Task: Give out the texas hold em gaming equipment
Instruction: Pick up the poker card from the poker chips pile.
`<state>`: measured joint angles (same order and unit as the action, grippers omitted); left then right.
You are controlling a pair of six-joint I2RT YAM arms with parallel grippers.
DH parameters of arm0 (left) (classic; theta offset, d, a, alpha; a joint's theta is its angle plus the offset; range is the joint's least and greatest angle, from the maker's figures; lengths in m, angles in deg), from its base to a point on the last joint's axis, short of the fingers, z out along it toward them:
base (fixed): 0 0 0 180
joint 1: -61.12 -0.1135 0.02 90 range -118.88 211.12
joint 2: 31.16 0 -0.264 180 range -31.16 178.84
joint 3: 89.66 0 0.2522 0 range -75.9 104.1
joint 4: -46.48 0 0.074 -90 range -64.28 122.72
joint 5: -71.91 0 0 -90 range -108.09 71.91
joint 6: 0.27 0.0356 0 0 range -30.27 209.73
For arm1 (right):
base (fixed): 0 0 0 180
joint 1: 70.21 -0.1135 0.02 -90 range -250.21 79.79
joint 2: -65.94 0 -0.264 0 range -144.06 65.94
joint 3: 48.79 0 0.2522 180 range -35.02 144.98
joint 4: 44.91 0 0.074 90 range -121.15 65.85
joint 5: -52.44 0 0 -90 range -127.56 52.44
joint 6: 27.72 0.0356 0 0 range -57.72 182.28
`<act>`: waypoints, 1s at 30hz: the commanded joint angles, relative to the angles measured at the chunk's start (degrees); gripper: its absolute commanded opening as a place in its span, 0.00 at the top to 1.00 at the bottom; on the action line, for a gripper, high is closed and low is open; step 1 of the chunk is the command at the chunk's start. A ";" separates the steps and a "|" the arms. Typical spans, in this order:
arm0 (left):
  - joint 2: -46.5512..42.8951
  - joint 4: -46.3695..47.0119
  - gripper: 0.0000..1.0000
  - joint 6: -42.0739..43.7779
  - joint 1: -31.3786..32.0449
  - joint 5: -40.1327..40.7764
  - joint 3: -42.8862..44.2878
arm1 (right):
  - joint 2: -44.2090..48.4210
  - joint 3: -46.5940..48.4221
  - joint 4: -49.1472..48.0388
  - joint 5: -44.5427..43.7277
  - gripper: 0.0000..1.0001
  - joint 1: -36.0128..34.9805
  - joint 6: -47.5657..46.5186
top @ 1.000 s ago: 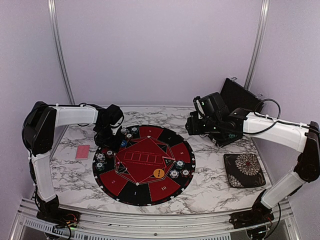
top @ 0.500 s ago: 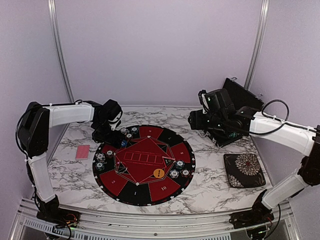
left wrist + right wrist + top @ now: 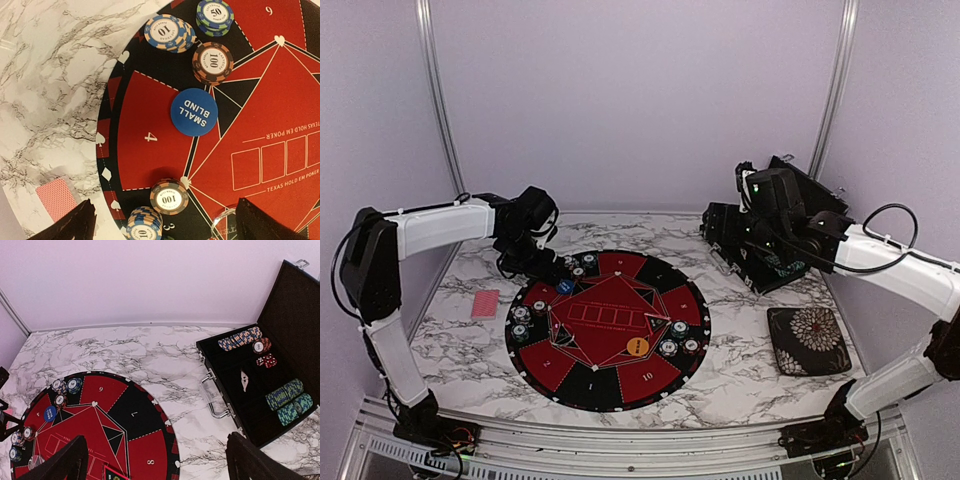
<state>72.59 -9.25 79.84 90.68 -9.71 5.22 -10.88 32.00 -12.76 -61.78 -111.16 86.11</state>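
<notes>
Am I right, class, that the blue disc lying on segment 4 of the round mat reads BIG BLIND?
Not quite. The blue disc does lie on segment 4 of the round mat, but the left wrist view shows it reads SMALL BLIND, not BIG BLIND.

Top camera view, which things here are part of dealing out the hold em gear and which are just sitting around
Part of the job:
- poker chip stacks on the round mat
- blue small blind button
- orange button
- red-backed card on the marble
- chips still in the case
- round game mat
- black case

Just lying about:
- flower-patterned tray
</notes>
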 commanded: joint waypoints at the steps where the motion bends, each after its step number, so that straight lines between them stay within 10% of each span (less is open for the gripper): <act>1: -3.91 1.51 0.01 -1.71 -0.47 3.87 -1.73 | 0.78 0.70 -1.56 -2.46 0.02 0.34 -1.14; 13: -11.54 3.17 0.01 -11.23 -4.28 12.38 -9.35 | -0.90 -0.58 -5.99 3.46 0.02 0.26 -6.58; 30: -12.78 2.44 0.01 -7.93 -20.08 -0.35 -17.84 | -5.71 -0.73 -6.34 13.98 0.01 0.29 -11.21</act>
<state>58.82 -6.54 68.38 72.36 -6.52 -12.24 -16.87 30.91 -17.22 -49.92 -111.13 76.69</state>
